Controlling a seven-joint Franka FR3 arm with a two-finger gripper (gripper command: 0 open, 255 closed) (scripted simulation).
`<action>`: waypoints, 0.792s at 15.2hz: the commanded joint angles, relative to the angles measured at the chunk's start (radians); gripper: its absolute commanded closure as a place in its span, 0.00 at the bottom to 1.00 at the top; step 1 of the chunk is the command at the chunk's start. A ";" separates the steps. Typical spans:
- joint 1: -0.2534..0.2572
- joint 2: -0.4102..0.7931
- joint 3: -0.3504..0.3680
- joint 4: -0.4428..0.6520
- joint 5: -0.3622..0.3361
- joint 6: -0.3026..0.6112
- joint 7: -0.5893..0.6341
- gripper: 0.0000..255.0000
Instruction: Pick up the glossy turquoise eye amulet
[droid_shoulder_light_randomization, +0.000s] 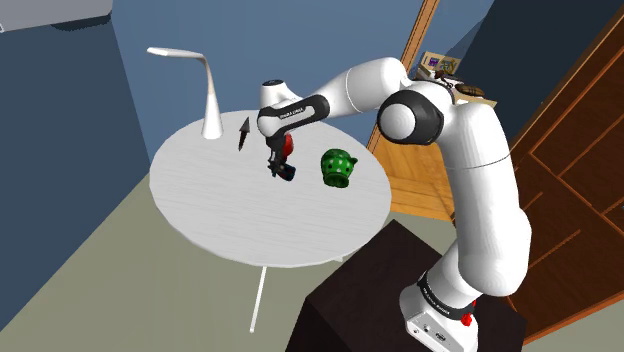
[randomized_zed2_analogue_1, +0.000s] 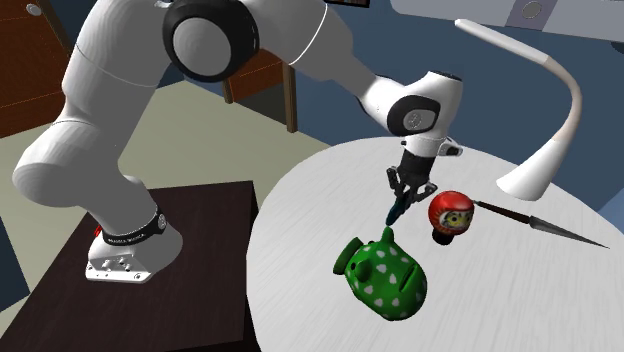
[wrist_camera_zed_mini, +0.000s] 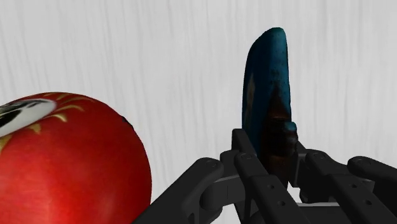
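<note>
A thin dark turquoise-blue eye amulet (wrist_camera_zed_mini: 267, 89) stands edge-on between my black fingers, and my gripper (wrist_camera_zed_mini: 275, 156) is shut on its lower end. In the shoulder view the gripper (droid_shoulder_light_randomization: 279, 168) hangs low over the middle of the round white table (droid_shoulder_light_randomization: 230, 215), the amulet (droid_shoulder_light_randomization: 287, 174) a small dark shape at its tips. In the second exterior view the amulet (randomized_zed2_analogue_1: 397, 211) points down from the gripper (randomized_zed2_analogue_1: 404, 196), just over the tabletop (randomized_zed2_analogue_1: 520, 300). Whether it touches the table I cannot tell.
A red round doll (randomized_zed2_analogue_1: 450, 213) (wrist_camera_zed_mini: 63, 159) sits close beside the gripper. A green white-spotted figure (droid_shoulder_light_randomization: 337, 168) (randomized_zed2_analogue_1: 384, 275) lies nearer the stand (droid_shoulder_light_randomization: 380, 290). A white curved lamp (droid_shoulder_light_randomization: 207, 95) and a dark pointed stick (droid_shoulder_light_randomization: 242, 132) stand further back.
</note>
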 joint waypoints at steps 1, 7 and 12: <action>0.001 -0.012 0.000 0.001 0.000 -0.014 0.000 1.00; 0.001 -0.057 0.001 0.011 0.002 -0.069 -0.007 1.00; 0.001 -0.089 0.001 0.027 0.004 -0.117 -0.012 1.00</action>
